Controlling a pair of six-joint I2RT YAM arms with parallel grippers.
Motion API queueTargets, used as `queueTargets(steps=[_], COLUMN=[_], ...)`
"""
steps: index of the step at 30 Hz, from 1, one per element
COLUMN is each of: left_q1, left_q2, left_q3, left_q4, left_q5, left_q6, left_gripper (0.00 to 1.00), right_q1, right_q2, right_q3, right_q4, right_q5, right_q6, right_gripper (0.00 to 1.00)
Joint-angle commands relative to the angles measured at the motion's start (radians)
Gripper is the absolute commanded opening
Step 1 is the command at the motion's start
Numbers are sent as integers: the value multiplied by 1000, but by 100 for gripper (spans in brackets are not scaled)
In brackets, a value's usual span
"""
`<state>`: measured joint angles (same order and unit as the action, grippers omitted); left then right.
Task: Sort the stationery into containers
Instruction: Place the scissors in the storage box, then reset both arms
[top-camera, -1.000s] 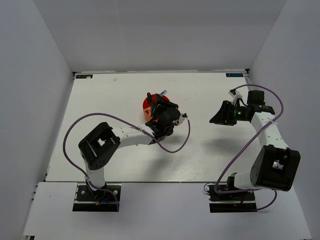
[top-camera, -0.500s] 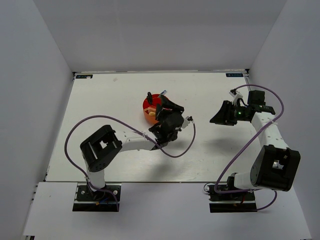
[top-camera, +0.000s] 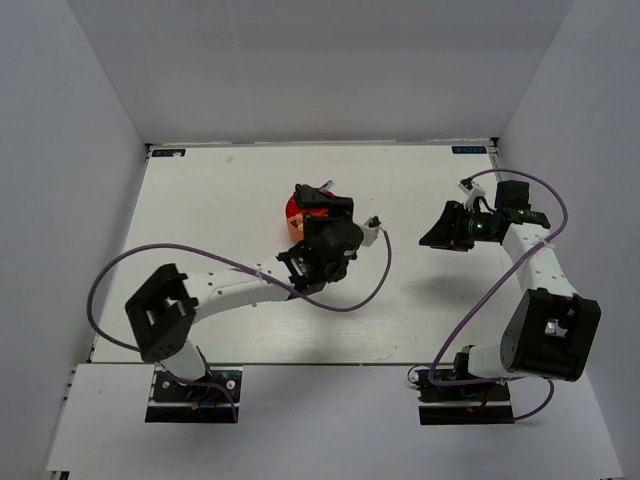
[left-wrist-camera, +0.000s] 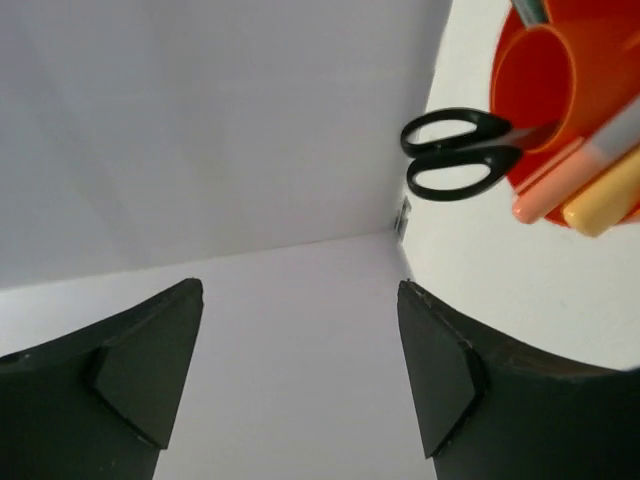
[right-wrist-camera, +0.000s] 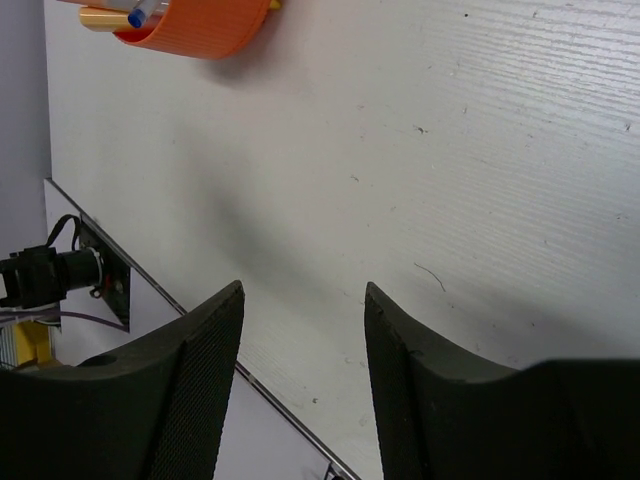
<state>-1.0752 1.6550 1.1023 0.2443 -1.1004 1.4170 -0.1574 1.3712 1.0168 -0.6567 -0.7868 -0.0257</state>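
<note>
Fingers of my left gripper (left-wrist-camera: 298, 300) stand apart, holding nothing; at two o'clock in its wrist view I see the round orange plastic organiser (left-wrist-camera: 600, 70), with black-handled scissors (left-wrist-camera: 455, 155) in its central cup and an orange-yellow marker (left-wrist-camera: 605, 195) beside them. My right gripper (right-wrist-camera: 300, 300) gapes empty over the white table (right-wrist-camera: 480, 150), organiser at eleven o'clock

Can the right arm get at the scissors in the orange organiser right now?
Probably not cleanly. The left gripper, open, hangs close by the organiser on the side facing the right gripper, across the direct line to the scissors, whose handles stick out at the far side.
</note>
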Motion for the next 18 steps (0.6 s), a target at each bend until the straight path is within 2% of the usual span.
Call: queueTargets(steps=[1,2,3,4,5,6,7,8,9,11,12,14,16,18], left_q1=[26,37,50,85,116,145,159,225,251,314,422,518,630,687], left_q2=[-153,-175,-188,-222,-269,-297,-352,-406,-429,-524,-553,-659,-730,-788], left_q3=[182,221,270,280,253,252,182,154,109,39,-23,-148,-202,-292], left_q4=[-588,-857,-1026,-1109,-1141,-1143,-1142,-1140,-1139,-1139,-1119,-1064,-1035,-1002], left_q5=[72,167,221,317,417,460,505,651,696,906,954,1118,1194,1237], left_q6=[-747,-853,-942,-1116,-1156,-1212,-1236,-1291,-1357,-1462,-1481,-1512,-1523,-1550], left_gripper=[89,95,98,100,100,100,100,100,100,100,100,100,100,100], right_q1=[-7,-10,-7,-4,-4,-4,-2,-1,1,9,15,28,41,56], right_q2=[14,19,17,20,20,20,19,16,8,-18,-26,-67,-92,-141], right_q3=[-1,-3,0,0,0,3,6,6,6,3,2,-4,-20,-44], right_q4=[-15,-15,-17,-20,-20,-20,-23,-24,-23,0,2,5,48,100], right_q5=[1,3,4,14,23,23,32,38,61,118,141,236,279,366], right_q6=[1,0,-5,-6,-16,-19,-28,-28,-32,-36,-37,-45,-63,-63], right_gripper=[55,56,58,65,69,77,90,90,90,90,90,90,90,90])
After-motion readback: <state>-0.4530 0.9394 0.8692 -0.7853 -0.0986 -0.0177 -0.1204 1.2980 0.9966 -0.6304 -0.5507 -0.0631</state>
